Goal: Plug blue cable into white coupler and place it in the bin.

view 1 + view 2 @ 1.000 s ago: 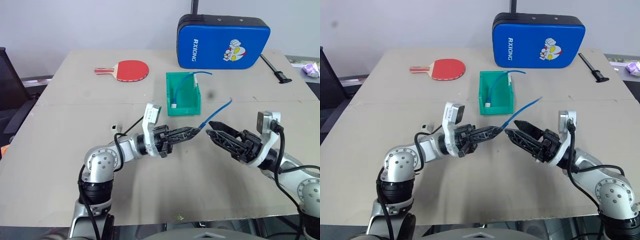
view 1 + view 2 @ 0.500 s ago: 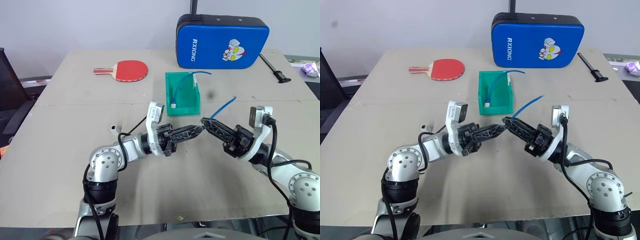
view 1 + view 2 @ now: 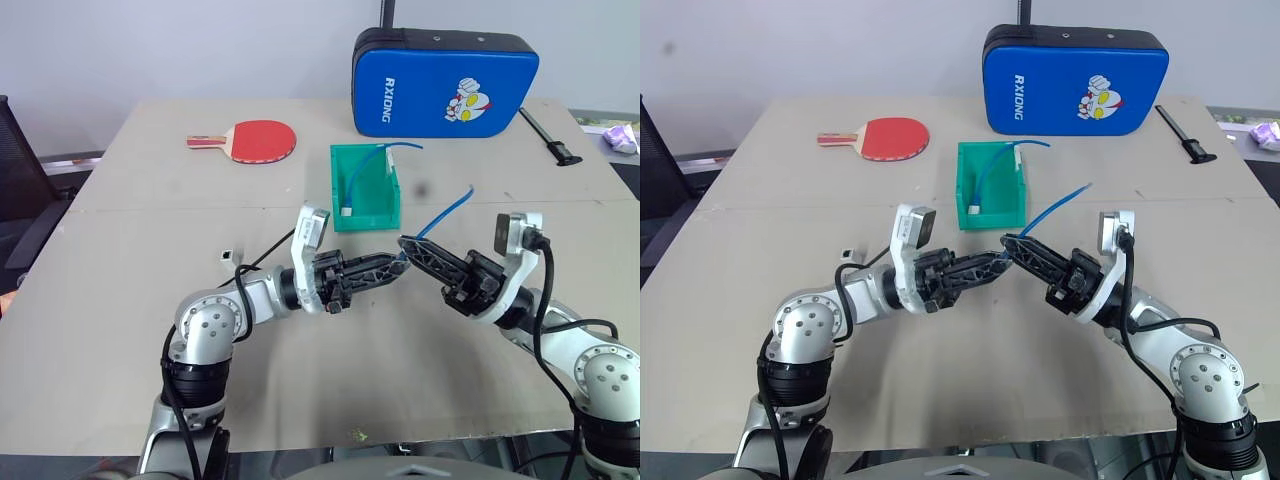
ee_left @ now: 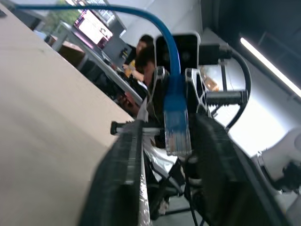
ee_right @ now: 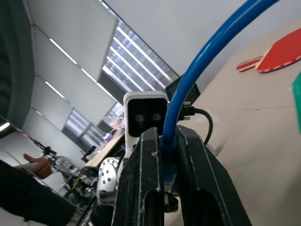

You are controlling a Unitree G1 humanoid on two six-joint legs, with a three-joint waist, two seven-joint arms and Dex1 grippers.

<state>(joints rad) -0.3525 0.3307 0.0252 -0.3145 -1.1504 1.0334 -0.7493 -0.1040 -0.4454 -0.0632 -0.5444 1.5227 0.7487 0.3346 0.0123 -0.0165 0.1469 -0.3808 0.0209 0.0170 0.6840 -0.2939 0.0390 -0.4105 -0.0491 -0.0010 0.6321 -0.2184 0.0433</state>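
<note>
The right gripper (image 3: 408,243) pinches the blue cable (image 3: 447,209) near its plug, just in front of the bin (image 3: 365,187). The left gripper (image 3: 397,264) touches it tip to tip, fingers parted, holding nothing. The cable's loose end points up, away from the bin. The white coupler (image 3: 229,256) lies on the table, nearer the left arm

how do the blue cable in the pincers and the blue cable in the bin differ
The blue cable at the pincers hangs in the air, gripped by the shut right pincer; the second blue cable rests in the green bin, over its rim. Both are thin and bright blue.
</note>
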